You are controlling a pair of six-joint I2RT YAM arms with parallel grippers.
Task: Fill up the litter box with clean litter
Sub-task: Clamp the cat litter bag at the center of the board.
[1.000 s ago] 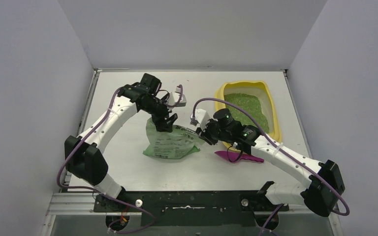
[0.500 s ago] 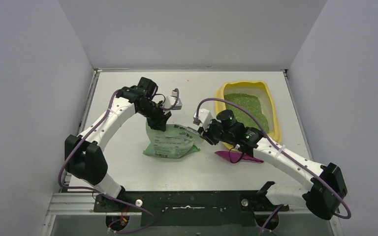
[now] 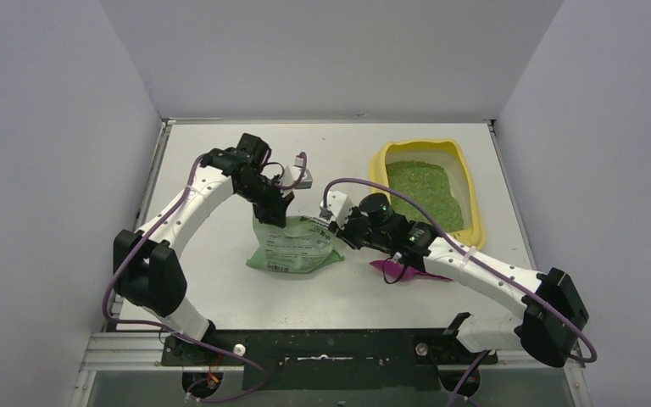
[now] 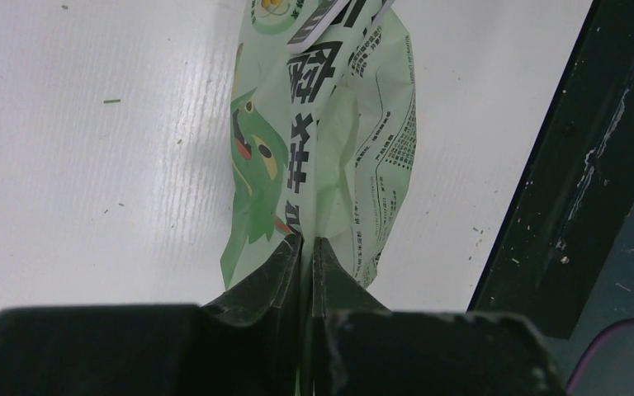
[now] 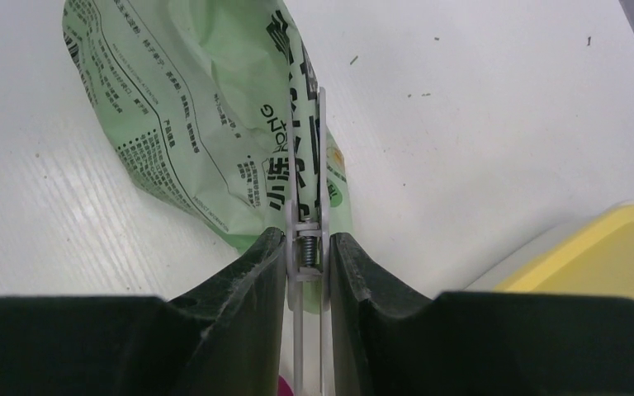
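White tabletop [image 3: 347, 144] is enclosed on three sides by grey walls [image 3: 51, 127]. At its far right corner the litter box [image 3: 379, 163] is set, and the clean litter [image 3: 424, 182] is spread over its floor. A light-green printed bag [image 3: 292, 250] is laid near the middle of the table, to the left of the box. A magenta scoop [image 3: 428, 273] is partly covered by the right arm [image 3: 483, 271], between the bag and the near end of the box. The left gripper [image 3: 275, 219] is pinched tight on the far edge of the bag, whose film is pressed between the meeting fingertips [image 4: 285, 264]. The right gripper [image 3: 339, 231] is closed on a small clear spring clip [image 5: 308, 173], which is set on the bag's right edge.
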